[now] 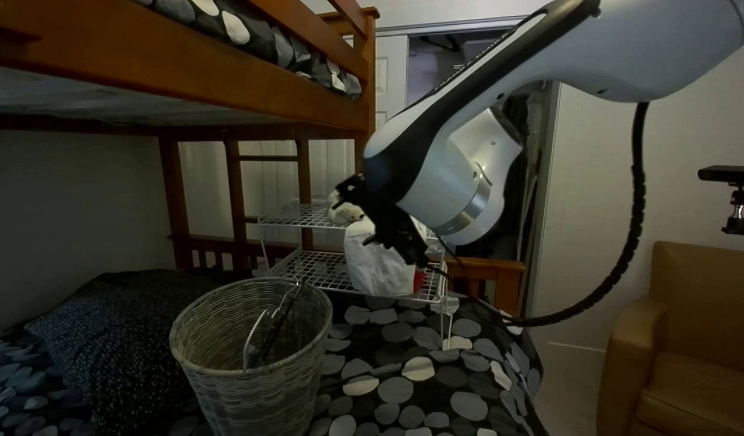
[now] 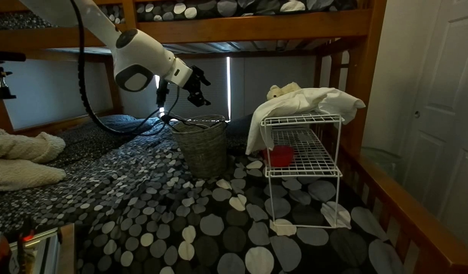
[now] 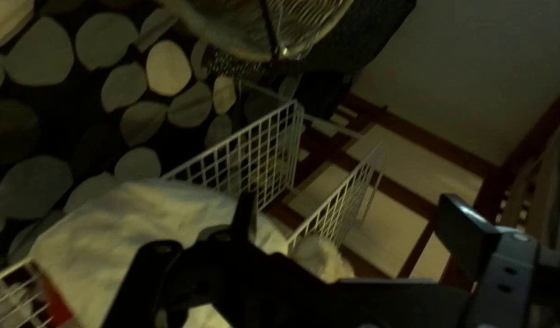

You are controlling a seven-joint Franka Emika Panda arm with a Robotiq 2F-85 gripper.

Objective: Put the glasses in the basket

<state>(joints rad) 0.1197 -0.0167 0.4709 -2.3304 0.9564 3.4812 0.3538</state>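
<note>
The basket (image 1: 256,387) is a pale woven wicker bucket standing on the bed. It also shows in an exterior view (image 2: 203,152) and at the top of the wrist view (image 3: 243,51). A thin dark bar (image 1: 281,324) with a pale wire loop leans inside it; I cannot tell whether this is the glasses. The bar also shows in the wrist view (image 3: 268,27). No other glasses can be made out. My gripper (image 1: 355,215) is open with nothing between its fingers (image 3: 348,214). It is raised in the air, higher than the basket rim in an exterior view (image 2: 206,92).
A white wire rack (image 2: 306,174) stands beside the basket. A white cloth (image 2: 291,108) drapes over it, with a plush toy (image 2: 283,91) on top and a red bowl (image 2: 281,156) on its shelf. The upper bunk (image 1: 287,103) overhangs the bed. The arm's cable (image 1: 635,224) hangs low.
</note>
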